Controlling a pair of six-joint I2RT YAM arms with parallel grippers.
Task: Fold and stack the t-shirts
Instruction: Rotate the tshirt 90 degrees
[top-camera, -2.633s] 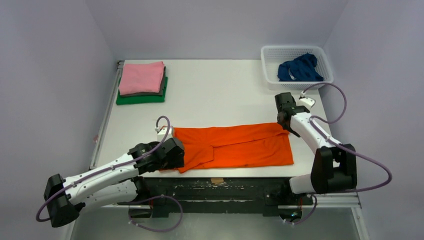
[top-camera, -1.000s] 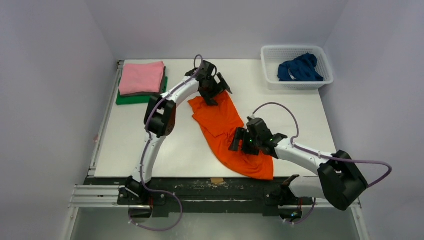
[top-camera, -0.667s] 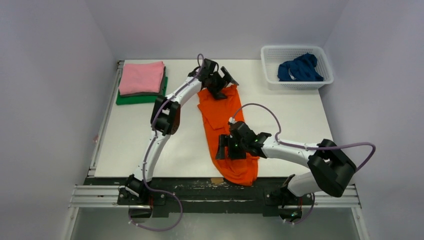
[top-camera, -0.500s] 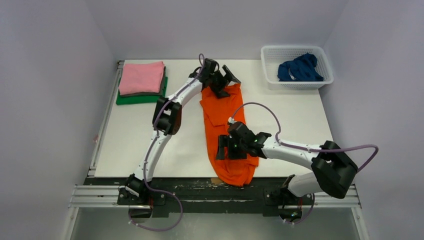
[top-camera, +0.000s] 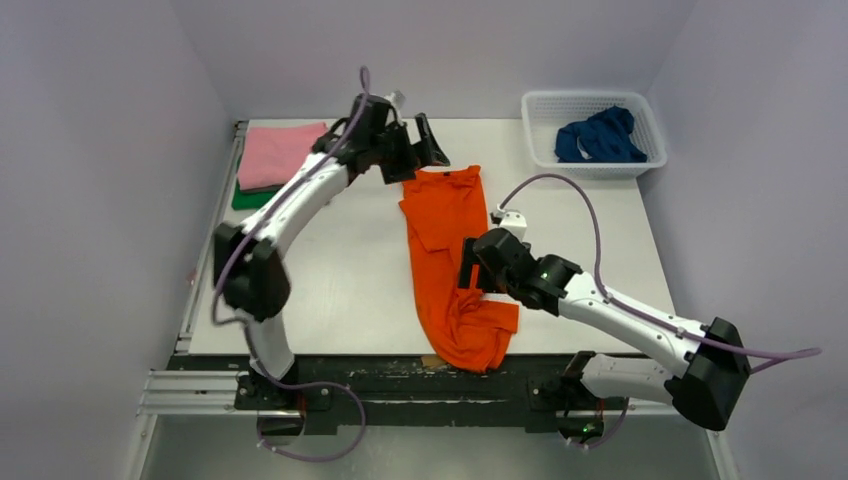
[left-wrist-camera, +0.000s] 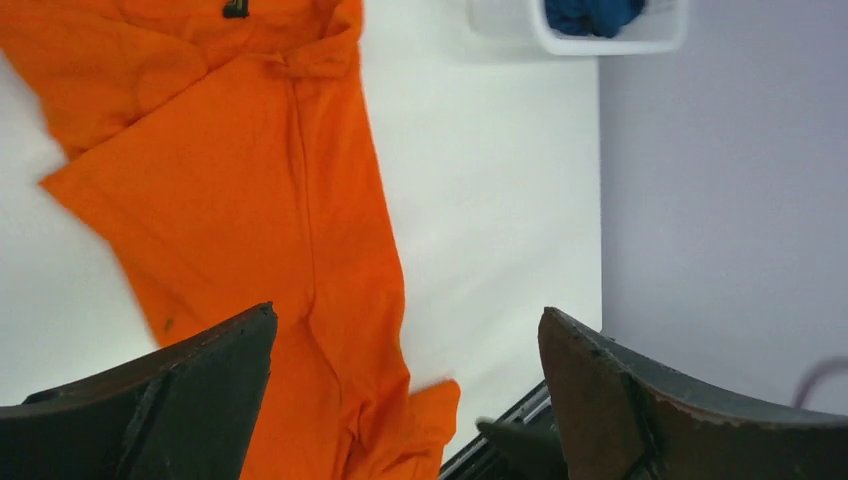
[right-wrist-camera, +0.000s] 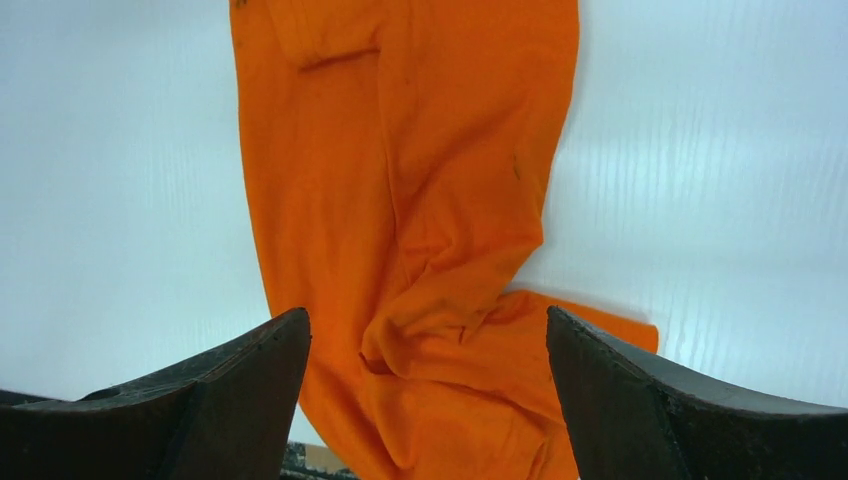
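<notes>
Looking through both wrist cameras, I see the left hand (top-camera: 415, 160) and right hand (top-camera: 470, 272) spread, gripping nothing — left by the orange shirt's (top-camera: 445, 230) far end, right over its middle. It lies lengthwise on the worktop (top-camera: 330, 270), near end bunched.

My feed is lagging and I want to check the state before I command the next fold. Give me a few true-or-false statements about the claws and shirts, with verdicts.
1. The left claw and the right claw are both open and hold nothing. True.
2. The orange t-shirt is folded and sits on the stack. False: it lies stretched out on the table, bunched at its near end, apart from the stack.
3. The dark blue t-shirt is in the basket. True.
4. The pink t-shirt is at the bottom of the stack. False: it is on top, and the green t-shirt is at the bottom.
</notes>
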